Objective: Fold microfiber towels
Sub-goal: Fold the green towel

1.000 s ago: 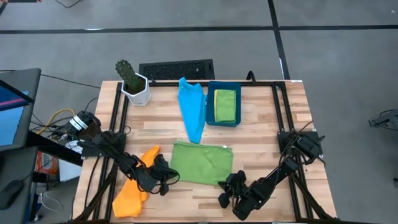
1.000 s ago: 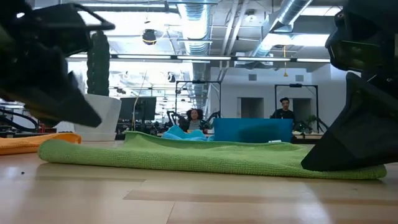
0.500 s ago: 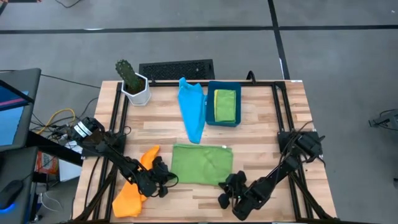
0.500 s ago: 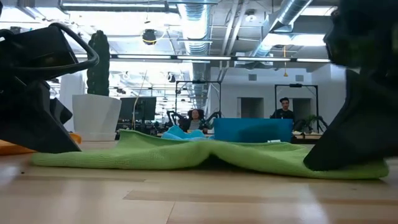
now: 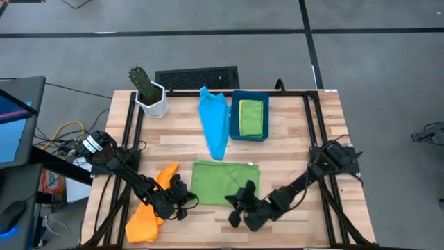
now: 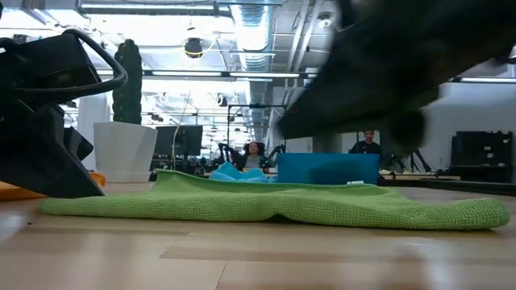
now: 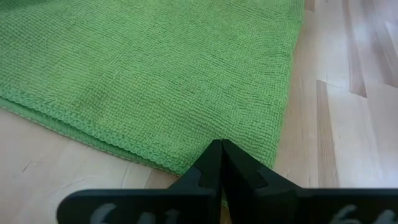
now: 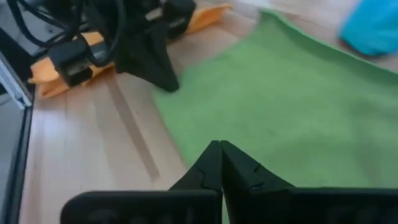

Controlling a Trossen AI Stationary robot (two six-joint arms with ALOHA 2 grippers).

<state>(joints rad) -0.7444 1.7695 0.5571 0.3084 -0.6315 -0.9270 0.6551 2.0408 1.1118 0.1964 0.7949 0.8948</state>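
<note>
1. Green microfiber towel (image 5: 224, 182) lies folded flat in the lower centre of the high view, on the wooden counter (image 5: 291, 139).
2. Left gripper (image 5: 182, 201) sits at the towel's lower left corner; in its wrist view the fingers (image 7: 211, 171) are pressed together, their tips right at the towel's hemmed edge (whether any cloth is pinched between them cannot be told).
3. Right gripper (image 5: 239, 208) hangs over the towel's lower edge, right of centre; in its wrist view its fingers (image 8: 214, 165) are pressed together with green cloth beyond them, and nothing is seen caught between them.
4. Orange towel (image 5: 149, 208) lies crumpled at the lower left, partly under the left arm.
5. Light blue towel (image 5: 214, 121) stretches long and narrow in the upper centre, just beside a dark blue bin (image 5: 233, 118) that holds another folded green towel (image 5: 250, 117).
6. White pot with a cactus (image 5: 147, 94) stands at the counter's upper left corner.
7. Low view: a bright room with ceiling ducts, and two people (image 6: 368, 143) far behind the bin.
</note>
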